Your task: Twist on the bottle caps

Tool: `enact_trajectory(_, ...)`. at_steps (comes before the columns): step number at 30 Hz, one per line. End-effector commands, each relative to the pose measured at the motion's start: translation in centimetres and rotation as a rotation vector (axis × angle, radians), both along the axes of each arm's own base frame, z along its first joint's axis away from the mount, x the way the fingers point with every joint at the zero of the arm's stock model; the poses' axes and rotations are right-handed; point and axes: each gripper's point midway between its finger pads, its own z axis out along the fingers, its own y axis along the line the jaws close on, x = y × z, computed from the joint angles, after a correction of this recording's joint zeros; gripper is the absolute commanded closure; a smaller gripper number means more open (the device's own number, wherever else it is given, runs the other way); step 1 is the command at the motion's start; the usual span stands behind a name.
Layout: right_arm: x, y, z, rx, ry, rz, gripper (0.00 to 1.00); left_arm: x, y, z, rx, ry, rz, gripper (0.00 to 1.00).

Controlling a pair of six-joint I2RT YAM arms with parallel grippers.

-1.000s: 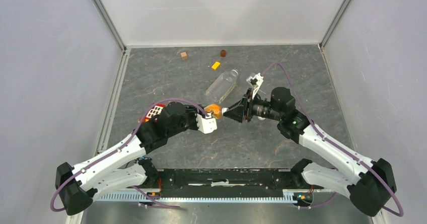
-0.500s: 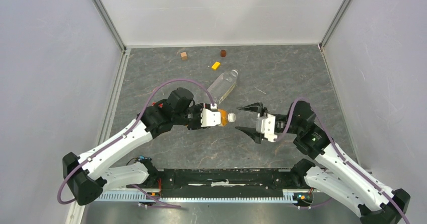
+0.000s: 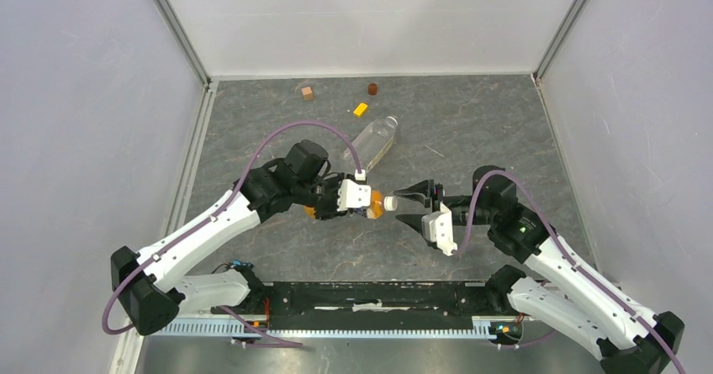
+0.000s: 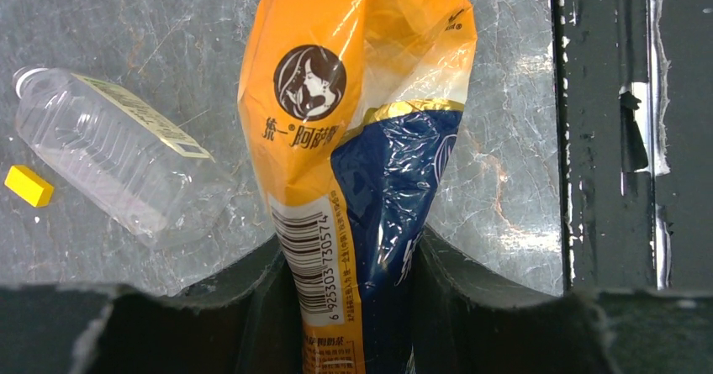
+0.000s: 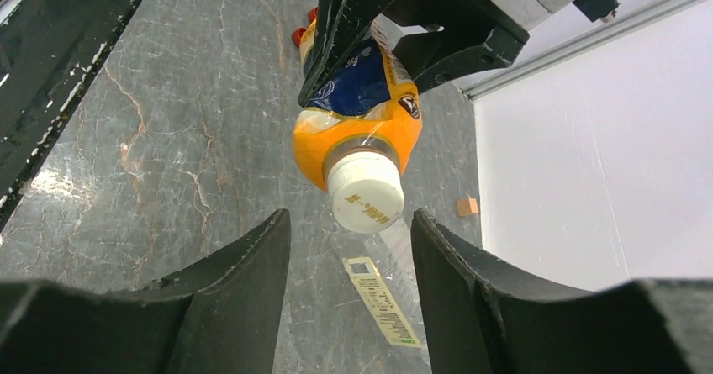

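Note:
My left gripper (image 3: 368,203) is shut on the small orange bottle (image 3: 375,205) with the dark blue label and holds it level above the table, neck toward the right arm. In the left wrist view (image 4: 349,248) the jaws clamp the bottle (image 4: 361,97) at its label. A white cap (image 5: 365,191) sits on its neck, also seen from the top (image 3: 389,202). My right gripper (image 3: 408,206) is open, its fingers on either side of the cap without touching it (image 5: 349,223). The larger clear bottle (image 3: 371,144) lies on the table behind. I see no second cap.
A yellow block (image 3: 361,109), a brown cube (image 3: 308,93) and a small dark brown cylinder (image 3: 372,88) lie near the back wall. A red object (image 3: 311,213) shows partly under the left wrist. The black base rail (image 3: 378,294) runs along the near edge.
My right gripper let go of the cap, drew back to the right and opened, then came back in around the cap. My left arm shifted the bottle right and slightly nearer.

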Motion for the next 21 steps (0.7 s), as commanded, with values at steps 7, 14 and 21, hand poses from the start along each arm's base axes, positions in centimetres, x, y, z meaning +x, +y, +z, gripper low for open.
enact_trajectory(7,-0.67,0.58,2.90,0.043,-0.093,0.073,0.50,-0.43,-1.15,1.74,-0.049,0.048,-0.022,0.98)
enact_trajectory(14,-0.71,0.67,2.72,0.040,-0.083,0.078,0.59,-0.52,-1.52,1.93,-0.058,0.056,-0.038,0.98)
enact_trajectory(21,-0.59,1.07,2.87,0.042,0.010,0.072,0.75,-0.36,-1.60,2.51,-0.066,0.034,-0.047,0.98)
